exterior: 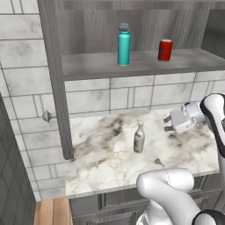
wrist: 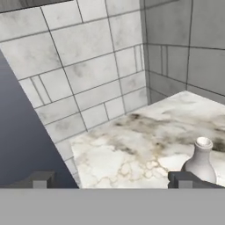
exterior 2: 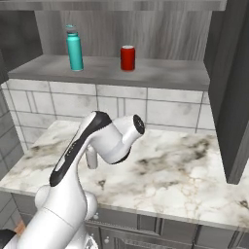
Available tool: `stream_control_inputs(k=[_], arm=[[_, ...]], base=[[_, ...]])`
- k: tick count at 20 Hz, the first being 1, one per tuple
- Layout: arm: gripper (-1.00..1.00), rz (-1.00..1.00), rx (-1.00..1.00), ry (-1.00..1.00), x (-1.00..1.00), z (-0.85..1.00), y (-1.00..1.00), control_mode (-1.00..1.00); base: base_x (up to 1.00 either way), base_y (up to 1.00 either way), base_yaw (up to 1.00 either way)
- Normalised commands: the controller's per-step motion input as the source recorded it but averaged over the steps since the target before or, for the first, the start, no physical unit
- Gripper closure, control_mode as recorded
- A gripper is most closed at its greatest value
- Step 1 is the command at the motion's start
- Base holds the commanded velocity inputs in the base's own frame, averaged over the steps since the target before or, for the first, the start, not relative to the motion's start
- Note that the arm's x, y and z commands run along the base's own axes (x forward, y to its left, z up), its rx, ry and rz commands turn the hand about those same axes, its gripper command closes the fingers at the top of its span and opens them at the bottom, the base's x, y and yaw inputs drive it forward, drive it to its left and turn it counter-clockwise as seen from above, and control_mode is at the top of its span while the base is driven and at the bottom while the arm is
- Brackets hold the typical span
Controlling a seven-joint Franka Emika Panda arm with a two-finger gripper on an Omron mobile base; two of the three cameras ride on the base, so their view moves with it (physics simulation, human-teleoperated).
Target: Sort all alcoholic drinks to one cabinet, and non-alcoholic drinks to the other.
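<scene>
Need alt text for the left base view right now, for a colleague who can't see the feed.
A slim pale bottle stands upright on the marble counter, with the open gripper off to its right, apart from it. Above, on the open cabinet's grey shelf, a teal bottle and a red soda can stand apart.

counter (exterior: 105, 162): open marble | obstacle: pale bottle (exterior: 139, 138) upright at centre | shelf (exterior: 88, 66): teal bottle (exterior: 124, 45), red can (exterior: 165, 50) at 12 o'clock, gap between

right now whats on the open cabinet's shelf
A teal bottle and a red soda can stand upright and apart on the grey shelf. The door hides its right end.
</scene>
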Motion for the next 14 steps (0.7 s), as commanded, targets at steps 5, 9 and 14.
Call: stream_control_inputs(k=[5, 9, 14], arm=[[-1.00, 0.17, 0.11, -0.03, 0.23, -0.22, -0.01, -1.00], [-1.00, 0.15, 0.12, -0.04, 0.23, -0.21, 0.00, -1.00], [-1.00, 0.09, 0.12, -0.04, 0.25, -0.21, 0.00, -1.00]], base=[[0.00, 0.00, 0.00], [0.00, 0.00, 0.00], [0.00, 0.00, 0.00]])
